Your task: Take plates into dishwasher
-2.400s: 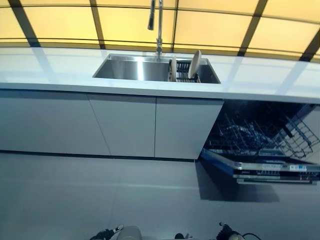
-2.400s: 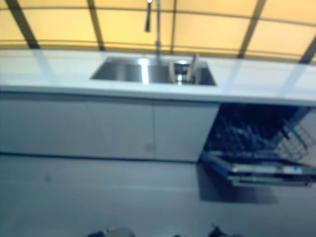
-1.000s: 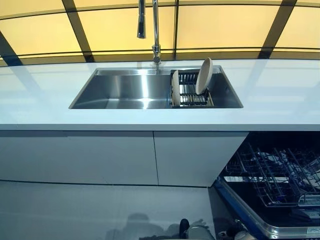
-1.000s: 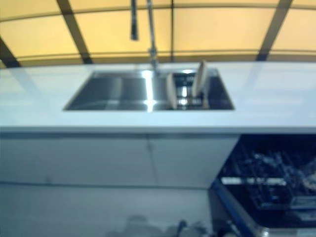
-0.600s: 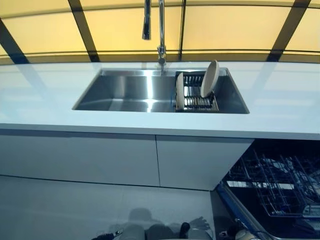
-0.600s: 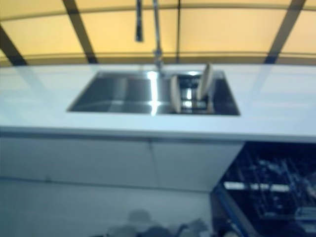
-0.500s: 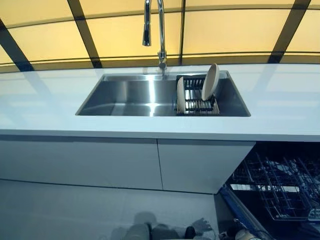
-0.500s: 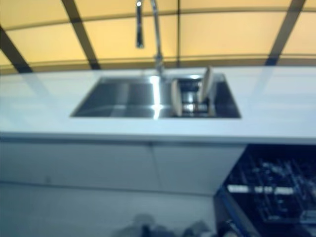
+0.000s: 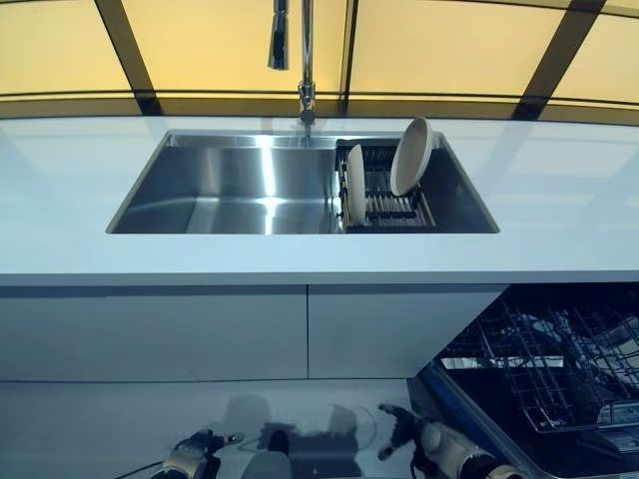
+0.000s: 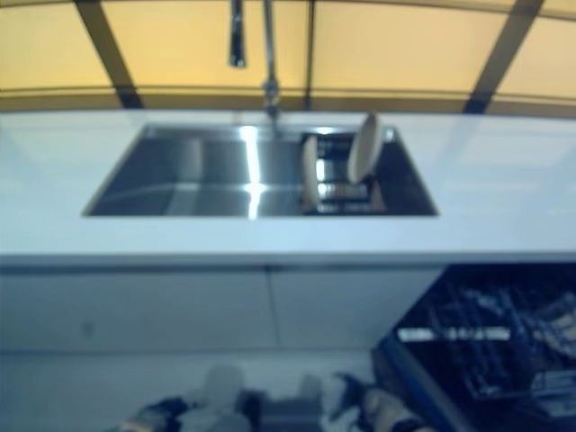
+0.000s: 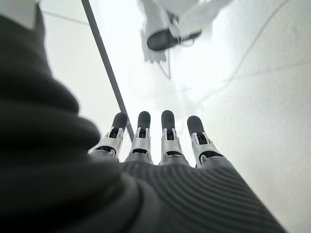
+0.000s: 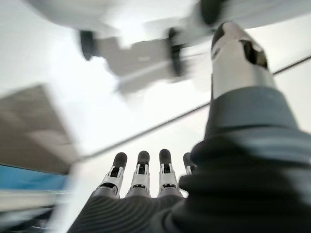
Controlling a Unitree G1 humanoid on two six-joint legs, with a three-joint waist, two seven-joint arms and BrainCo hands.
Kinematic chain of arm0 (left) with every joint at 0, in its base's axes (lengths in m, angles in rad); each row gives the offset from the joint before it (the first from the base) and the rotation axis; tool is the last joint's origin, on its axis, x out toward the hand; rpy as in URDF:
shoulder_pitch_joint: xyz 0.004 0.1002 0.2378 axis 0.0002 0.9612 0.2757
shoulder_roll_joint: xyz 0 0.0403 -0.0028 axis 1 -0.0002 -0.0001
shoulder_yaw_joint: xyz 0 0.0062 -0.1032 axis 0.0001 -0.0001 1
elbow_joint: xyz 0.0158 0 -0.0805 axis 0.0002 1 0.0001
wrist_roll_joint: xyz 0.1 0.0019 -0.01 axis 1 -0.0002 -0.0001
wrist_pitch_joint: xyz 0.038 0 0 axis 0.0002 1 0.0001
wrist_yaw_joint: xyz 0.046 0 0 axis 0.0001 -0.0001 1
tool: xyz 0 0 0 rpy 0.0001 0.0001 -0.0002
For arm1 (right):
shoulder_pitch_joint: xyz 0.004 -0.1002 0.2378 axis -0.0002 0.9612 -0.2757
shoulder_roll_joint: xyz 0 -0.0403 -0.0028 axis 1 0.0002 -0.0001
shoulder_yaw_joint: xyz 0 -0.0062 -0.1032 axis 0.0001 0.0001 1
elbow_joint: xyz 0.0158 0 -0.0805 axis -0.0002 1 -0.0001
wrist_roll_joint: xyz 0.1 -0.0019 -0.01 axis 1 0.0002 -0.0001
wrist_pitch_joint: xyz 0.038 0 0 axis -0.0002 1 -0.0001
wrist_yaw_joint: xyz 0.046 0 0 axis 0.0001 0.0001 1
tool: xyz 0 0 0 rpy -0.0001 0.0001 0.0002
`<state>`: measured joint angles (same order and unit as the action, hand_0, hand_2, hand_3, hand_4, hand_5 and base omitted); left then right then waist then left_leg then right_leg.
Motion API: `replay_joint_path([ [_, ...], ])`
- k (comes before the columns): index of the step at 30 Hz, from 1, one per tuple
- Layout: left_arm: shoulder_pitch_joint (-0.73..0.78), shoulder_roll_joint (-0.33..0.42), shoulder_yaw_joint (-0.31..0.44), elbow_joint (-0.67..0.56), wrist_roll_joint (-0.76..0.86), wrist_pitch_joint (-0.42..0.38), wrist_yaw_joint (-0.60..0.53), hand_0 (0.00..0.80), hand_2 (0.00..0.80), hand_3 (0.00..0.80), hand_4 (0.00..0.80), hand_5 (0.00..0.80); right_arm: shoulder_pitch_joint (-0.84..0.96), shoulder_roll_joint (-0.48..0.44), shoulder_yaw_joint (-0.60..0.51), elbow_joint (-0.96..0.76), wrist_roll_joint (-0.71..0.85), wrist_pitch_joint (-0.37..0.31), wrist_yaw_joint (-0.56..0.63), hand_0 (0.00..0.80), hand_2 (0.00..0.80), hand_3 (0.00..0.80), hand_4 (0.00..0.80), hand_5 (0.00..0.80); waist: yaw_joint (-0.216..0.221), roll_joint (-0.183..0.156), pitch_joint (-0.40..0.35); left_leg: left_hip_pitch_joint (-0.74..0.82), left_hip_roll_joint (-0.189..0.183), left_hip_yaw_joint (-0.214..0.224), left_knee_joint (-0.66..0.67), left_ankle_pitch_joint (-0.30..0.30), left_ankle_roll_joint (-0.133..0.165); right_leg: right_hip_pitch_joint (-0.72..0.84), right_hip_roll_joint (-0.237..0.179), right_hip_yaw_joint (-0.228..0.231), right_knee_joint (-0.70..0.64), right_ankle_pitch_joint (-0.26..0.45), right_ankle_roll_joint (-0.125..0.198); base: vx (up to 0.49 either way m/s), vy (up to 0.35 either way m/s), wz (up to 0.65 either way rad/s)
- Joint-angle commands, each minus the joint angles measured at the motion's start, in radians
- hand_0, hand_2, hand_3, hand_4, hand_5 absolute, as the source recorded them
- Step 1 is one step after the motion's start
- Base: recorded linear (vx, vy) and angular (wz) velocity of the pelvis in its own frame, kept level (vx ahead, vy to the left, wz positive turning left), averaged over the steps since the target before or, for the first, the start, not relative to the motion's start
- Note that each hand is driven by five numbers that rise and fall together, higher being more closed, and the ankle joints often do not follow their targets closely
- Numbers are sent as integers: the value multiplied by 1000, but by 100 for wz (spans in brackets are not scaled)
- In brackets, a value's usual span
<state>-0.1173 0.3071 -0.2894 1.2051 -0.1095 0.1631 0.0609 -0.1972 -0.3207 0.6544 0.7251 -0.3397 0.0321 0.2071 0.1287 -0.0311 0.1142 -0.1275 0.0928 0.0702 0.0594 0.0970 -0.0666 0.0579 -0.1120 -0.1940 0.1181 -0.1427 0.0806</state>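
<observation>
Two cream plates stand on edge in a dark rack (image 9: pixel 384 205) at the right end of the steel sink (image 9: pixel 230 185): one upright plate (image 9: pixel 354 184) at the rack's left, one larger plate (image 9: pixel 410 157) leaning at its back right. The open dishwasher (image 9: pixel 544 384) with its wire rack pulled out is at the lower right, under the counter. My left hand (image 9: pixel 188 461) hangs low at the bottom edge, fingers straight (image 11: pixel 167 133), empty. My right hand (image 9: pixel 419 439) hangs low by the dishwasher's corner, fingers straight (image 12: pixel 141 170), empty. Both are far below the sink.
A tall tap (image 9: pixel 305 60) rises behind the sink. The white counter (image 9: pixel 559 200) runs left and right of it, with white cabinet doors (image 9: pixel 200 329) below. Yellow panels with dark bars form the back wall.
The camera has come closer to the counter, so the sink and plates look larger. Both hands now show at the bottom edge. The plates have not moved.
</observation>
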Motion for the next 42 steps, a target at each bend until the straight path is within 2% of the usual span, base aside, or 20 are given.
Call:
replay_joint_path([
  [1, 3, 77, 28, -4, 37, -5, -9, 0, 0, 0, 0, 0, -93, -132, 0, -270, 169, 21, 200, 0, 0, 0, 0, 0, 11, -65, 27, -109, 6, -5, 50, 3, 11, 95, -77, 35, -56, 87, 67, 28, -120, -5],
  [4, 38, 112, 82, 11, 47, -32, -19, 0, 0, 0, 0, 0, -73, -275, -64, -492, 333, 57, 381, 0, 0, 0, 0, 0, -5, -78, 19, -101, 29, 7, 34, 9, -2, 106, -72, 43, -72, 88, 74, 37, -96, -4],
  [6, 52, 119, 104, 25, 52, -48, -21, 0, 0, 0, 0, 0, -63, -329, -97, -564, 408, 88, 495, 0, 0, 0, 0, 0, -10, -83, 12, -93, 38, 12, 22, 12, -8, 114, -72, 44, -80, 87, 77, 52, -65, -9],
  [9, 65, 128, 124, 41, 63, -66, -27, 0, 0, 0, 0, 0, -56, -380, -141, -623, 542, 142, 661, 0, 0, 0, 0, 0, -11, -88, 4, -81, 47, 13, 12, 14, -15, 126, -70, 42, -84, 83, 78, 67, -55, -5],
  [12, 71, 140, 133, 56, 87, -85, -42, 0, 0, 0, 0, 0, -67, -418, -188, -689, 694, 233, 826, 0, 0, 0, 0, 0, -9, -94, -7, -71, 55, 9, 8, 14, -22, 135, -67, 35, -82, 74, 77, 49, -57, -1],
  [16, 73, 149, 134, 68, 110, -99, -53, 0, 0, 0, 0, 0, -95, -439, -226, -748, 851, 321, 954, 0, 0, 0, 0, 0, -5, -97, -17, -55, 59, 2, 0, 13, -29, 145, -64, 28, -82, 68, 75, 36, -44, 2],
  [18, 75, 150, 128, 81, 118, -113, -57, 0, 0, 0, 0, 0, -123, -437, -242, -797, 952, 388, 1011, 0, 0, 0, 0, 0, -4, -96, -25, -44, 61, -1, -8, 14, -33, 150, -63, 25, -86, 66, 74, 14, -13, 2],
  [22, 69, 151, 122, 101, 126, -128, -65, 0, 0, 0, 0, 0, -167, -421, -255, -859, 1126, 458, 1011, 0, 0, 0, 0, 0, -3, -90, -33, -33, 62, -9, -12, 12, -38, 154, -63, 25, -84, 61, 71, 0, 0, 0],
  [23, 67, 145, 114, 106, 129, -131, -68, 0, 0, 0, 0, 0, -190, -397, -277, -867, 1250, 464, 919, 0, 0, 0, 0, 0, -2, -84, -37, -28, 60, -14, -11, 10, -40, 155, -63, 24, -81, 59, 68, 24, 35, 2],
  [25, 70, 133, 108, 113, 134, -141, -68, 0, 0, 0, 0, 0, -231, -356, -338, -832, 1370, 456, 783, 0, 0, 0, 0, 0, -1, -73, -43, -21, 59, -19, -10, 6, -40, 158, -65, 22, -77, 53, 67, 35, 44, 5],
  [27, 74, 122, 107, 114, 142, -145, -68, 0, 0, 0, 0, 0, -263, -330, -400, -801, 1433, 408, 660, 0, 0, 0, 0, 0, -1, -68, -46, -17, 57, -22, -6, -1, -39, 162, -66, 20, -74, 49, 67, 35, 41, 4],
  [29, 84, 102, 100, 108, 149, -144, -58, 0, 0, 0, 0, 0, -318, -335, -509, -695, 1441, 331, 533, 0, 0, 0, 0, 0, -6, -62, -54, -9, 57, -24, 1, -13, -39, 163, -69, 16, -67, 44, 68, 54, 49, 6],
  [32, 88, 92, 86, 104, 128, -135, -49, 0, 0, 0, 0, 0, -442, -426, -609, -543, 1541, 210, 373, 0, 0, 0, 0, 0, -13, -60, -59, 1, 53, -24, 21, -31, -39, 169, -75, 14, -60, 41, 67, 59, 78, 2],
  [35, 75, 85, 66, 123, 95, -128, -41, 0, 0, 0, 0, 0, -614, -526, -667, -381, 1586, 96, 157, 0, 0, 0, 0, 0, -10, -64, -61, -4, 35, -27, 68, -63, -37, 180, -83, 12, -60, 39, 62, 60, 129, 1],
  [38, 60, 89, 61, 132, 59, -117, -48, 0, 0, 0, 0, 0, -779, -617, -664, -235, 1563, 23, -74, 0, 0, 0, 0, 0, -5, -69, -62, -4, 14, -20, 110, -93, -27, 181, -100, 2, -50, 47, 68, 59, 190, -1],
  [39, 55, 88, 54, 132, 52, -111, -48, 0, 0, 0, 0, 0, -824, -643, -657, -178, 1604, 14, -145, 0, 0, 0, 0, 0, -6, -69, -64, -1, 1, -14, 113, -102, -14, 182, -105, 6, -36, 51, 70, 87, 204, 3],
  [40, 47, 89, 42, 130, 58, -104, -47, 0, 0, 0, 0, 0, -854, -664, -651, -135, 1562, -18, -210, 0, 0, 0, 0, 0, -7, -75, -67, 0, -20, -10, 113, -110, 2, 182, -113, 14, -4, 84, 79, 104, 200, 6],
  [42, 38, 102, 4, 116, 75, -87, -51, 0, 0, 0, 0, 0, -891, -716, -614, -93, 1529, -20, -381, 0, 0, 0, 0, 0, -21, -86, -73, 30, -65, -11, 79, -98, 34, 126, -148, 47, 141, 244, 107, 94, 191, 13],
])
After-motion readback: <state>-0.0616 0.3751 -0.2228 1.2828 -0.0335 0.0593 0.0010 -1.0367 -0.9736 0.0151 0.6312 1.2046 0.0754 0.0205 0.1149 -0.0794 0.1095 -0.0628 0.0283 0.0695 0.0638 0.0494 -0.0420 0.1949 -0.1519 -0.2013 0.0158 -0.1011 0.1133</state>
